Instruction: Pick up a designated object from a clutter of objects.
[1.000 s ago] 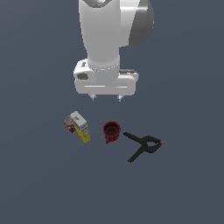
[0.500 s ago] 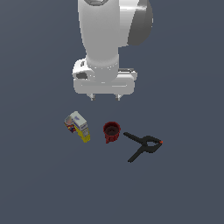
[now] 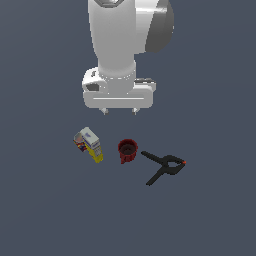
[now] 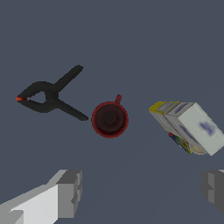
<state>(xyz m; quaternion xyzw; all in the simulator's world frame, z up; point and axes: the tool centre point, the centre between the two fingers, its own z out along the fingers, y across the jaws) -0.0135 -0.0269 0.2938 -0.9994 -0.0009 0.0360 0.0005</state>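
My claw [image 3: 119, 111] is wide open above the cup. Risk: carton is near it; a finger could clip either.

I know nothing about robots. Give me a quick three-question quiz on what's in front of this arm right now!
1. True or false: the fingers are holding the carton.
2. Which item lies between the carton and the black clamp in the exterior view? A) small can B) red cup C) nothing
3. Fill in: the clamp's tip is coloured ____.

Key
1. False; they hang apart above the items, gripping nothing.
2. B, the red cup.
3. Orange.
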